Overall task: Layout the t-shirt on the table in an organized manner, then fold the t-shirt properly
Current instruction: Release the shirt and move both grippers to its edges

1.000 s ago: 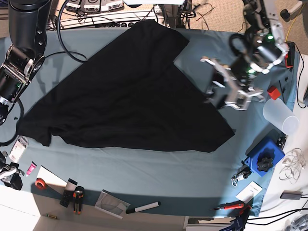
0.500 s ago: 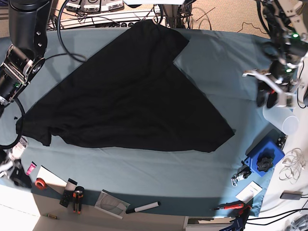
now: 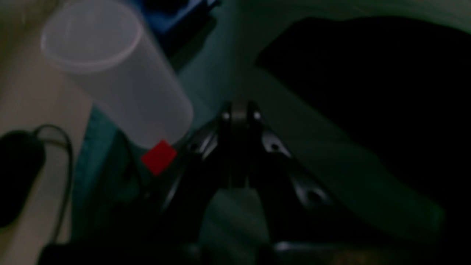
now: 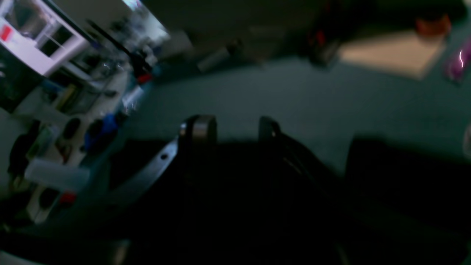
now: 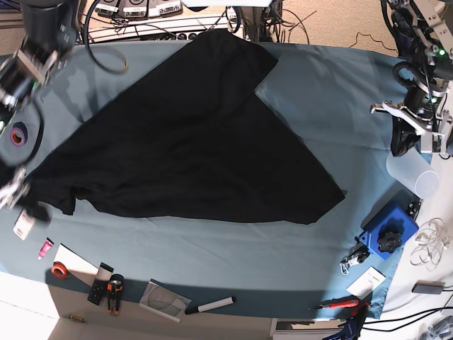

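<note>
1. Base view: the large black cloth t-shirt (image 5: 187, 131) lies spread in a rough triangle across the middle of the wide teal-blue covered table (image 5: 325, 85), one point toward the far edge, one at the left edge, one low on the right
2. Base view: the left gripper (image 5: 410, 134) hangs at the table's right edge, well clear of the t-shirt, just above a translucent white plastic cup (image 5: 413, 173) lying on its side; a blue box (image 5: 388, 230) sits nearer the front
3. Base view: the right gripper (image 5: 14, 193) is blurred at the table's left edge, beside the t-shirt's left corner; whether it touches the cloth cannot be told
4. Left wrist view: dim and blurred; the left gripper (image 3: 240, 117) has its fingers pressed together on nothing, above bare table, with the cup (image 3: 114, 79) and a small red square tag (image 3: 159, 157) to its left and the t-shirt (image 3: 375, 81) to its right
5. Right wrist view: dark and blurred; the right gripper (image 4: 232, 129) shows its fingers standing apart with teal table (image 4: 294, 95) between them; black cloth (image 4: 401, 173) lies below
</note>
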`<state>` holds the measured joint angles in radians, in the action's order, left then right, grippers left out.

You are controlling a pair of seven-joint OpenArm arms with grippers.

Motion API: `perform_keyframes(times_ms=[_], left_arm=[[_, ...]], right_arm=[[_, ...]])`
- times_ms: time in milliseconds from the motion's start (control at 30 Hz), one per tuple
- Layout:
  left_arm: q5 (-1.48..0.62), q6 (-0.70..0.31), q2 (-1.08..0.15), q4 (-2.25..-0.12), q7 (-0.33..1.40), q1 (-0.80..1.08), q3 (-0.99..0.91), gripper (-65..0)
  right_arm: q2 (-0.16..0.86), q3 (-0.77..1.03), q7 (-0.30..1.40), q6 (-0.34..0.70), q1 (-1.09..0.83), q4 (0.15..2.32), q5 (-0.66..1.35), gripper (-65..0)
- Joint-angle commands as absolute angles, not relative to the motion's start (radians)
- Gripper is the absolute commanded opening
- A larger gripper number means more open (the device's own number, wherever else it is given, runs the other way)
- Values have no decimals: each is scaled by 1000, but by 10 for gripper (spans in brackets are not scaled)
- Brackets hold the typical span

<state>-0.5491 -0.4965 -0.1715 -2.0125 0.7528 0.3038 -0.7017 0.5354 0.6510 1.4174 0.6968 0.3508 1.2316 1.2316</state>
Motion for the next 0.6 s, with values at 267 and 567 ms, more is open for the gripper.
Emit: perform_keyframes(times_ms=[267, 567], left_arm=[[-659, -585, -181, -1922, 725, 236, -702, -650], [-659, -632, -260, -1916, 688, 224, -669, -405]], right_arm=[[472, 654, 1396, 698, 134, 1444, 1268, -450], [376, 654, 1396, 698, 78, 1574, 1267, -450]])
